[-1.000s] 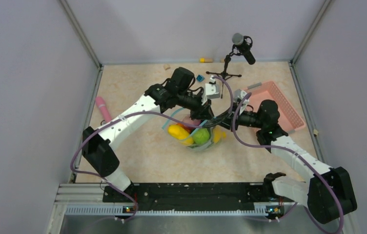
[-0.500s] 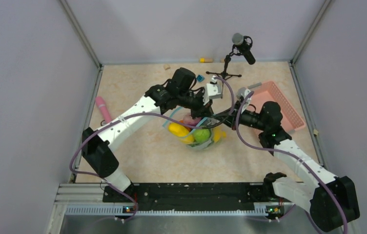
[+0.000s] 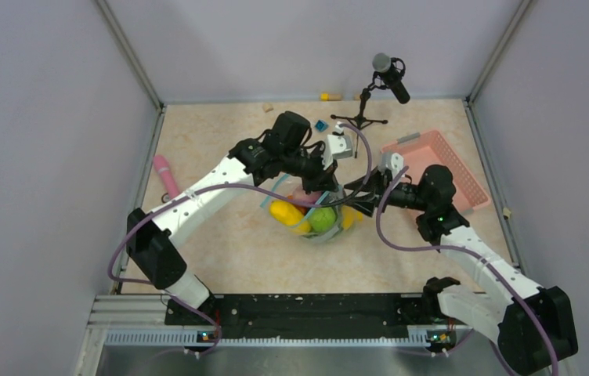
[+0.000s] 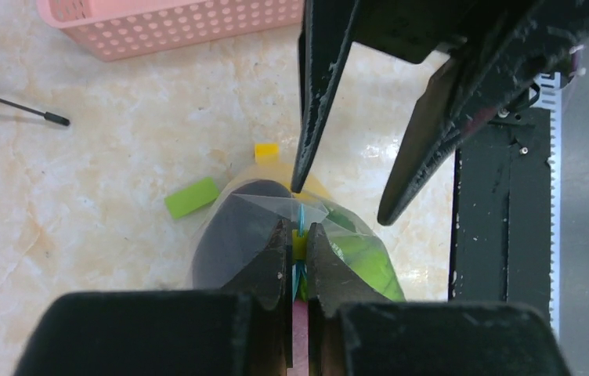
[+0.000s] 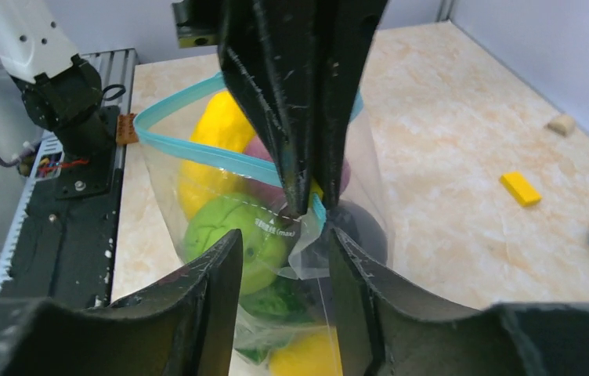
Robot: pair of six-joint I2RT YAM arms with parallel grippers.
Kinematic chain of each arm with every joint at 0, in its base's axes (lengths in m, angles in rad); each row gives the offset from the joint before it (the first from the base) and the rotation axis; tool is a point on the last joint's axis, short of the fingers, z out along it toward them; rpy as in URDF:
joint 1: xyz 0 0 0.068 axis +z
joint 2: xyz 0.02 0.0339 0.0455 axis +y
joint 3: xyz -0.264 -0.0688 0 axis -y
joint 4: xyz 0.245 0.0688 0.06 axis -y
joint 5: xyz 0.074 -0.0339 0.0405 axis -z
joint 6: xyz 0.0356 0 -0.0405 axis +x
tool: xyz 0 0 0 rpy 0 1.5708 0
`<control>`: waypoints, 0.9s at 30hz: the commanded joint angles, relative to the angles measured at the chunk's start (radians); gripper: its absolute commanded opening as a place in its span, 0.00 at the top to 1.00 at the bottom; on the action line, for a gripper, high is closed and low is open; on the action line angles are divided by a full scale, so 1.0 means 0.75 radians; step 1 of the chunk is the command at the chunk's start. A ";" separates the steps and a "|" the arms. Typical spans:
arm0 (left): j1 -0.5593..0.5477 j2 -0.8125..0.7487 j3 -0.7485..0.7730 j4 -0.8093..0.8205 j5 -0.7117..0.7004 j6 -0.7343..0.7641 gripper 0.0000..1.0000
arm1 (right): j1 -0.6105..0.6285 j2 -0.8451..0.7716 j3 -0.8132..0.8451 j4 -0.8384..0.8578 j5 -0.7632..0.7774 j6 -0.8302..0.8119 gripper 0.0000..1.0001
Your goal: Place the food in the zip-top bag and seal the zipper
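The clear zip-top bag (image 3: pixel 313 227) stands mid-table with food inside: a yellow lemon (image 3: pixel 285 211), a green lime (image 3: pixel 323 219), a magenta piece (image 3: pixel 305 196) and a dark eggplant (image 4: pixel 236 227). My left gripper (image 4: pixel 298 251) is shut on the teal zipper (image 5: pixel 197 149) at the bag's right end and holds the mouth up. The zipper loops open to the left. My right gripper (image 5: pixel 285 235) is open. Its fingers straddle the bag's corner just below the left gripper (image 5: pixel 307 205), which shows in the right wrist view. The lime (image 5: pixel 229 235) sits behind them.
A pink mesh basket (image 3: pixel 444 168) stands at the right. A microphone stand (image 3: pixel 363 117) is at the back and a pink cylinder (image 3: pixel 166 174) at the left. Small green (image 4: pixel 189 196) and yellow (image 4: pixel 266 150) blocks lie by the bag. The black base rail (image 3: pixel 299 307) runs along the near edge.
My right gripper has stayed at the bag's corner under the left gripper. The left gripper keeps its hold on the zipper, nearly still.
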 commanded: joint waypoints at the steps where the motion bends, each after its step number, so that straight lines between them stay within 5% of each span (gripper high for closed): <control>1: 0.005 -0.072 0.022 0.115 0.085 -0.081 1.00 | 0.007 0.020 -0.022 0.114 -0.139 -0.125 0.50; 4: 0.004 -0.077 0.031 0.107 0.141 -0.084 1.00 | 0.024 0.075 -0.004 0.124 -0.077 -0.141 0.42; 10: 0.004 -0.059 0.054 0.084 0.144 -0.095 1.00 | 0.098 0.241 0.064 0.296 -0.043 -0.095 0.44; 13: 0.004 -0.054 0.071 0.058 0.105 -0.106 1.00 | 0.114 0.275 0.079 0.345 -0.011 -0.064 1.00; 23: 0.006 -0.190 -0.152 0.093 -0.294 -0.201 1.00 | 0.051 0.226 -0.004 0.384 0.187 0.144 1.00; 27: 0.008 -0.288 -0.286 0.173 -0.480 -0.252 0.87 | 0.027 0.227 -0.023 0.451 0.135 0.191 1.00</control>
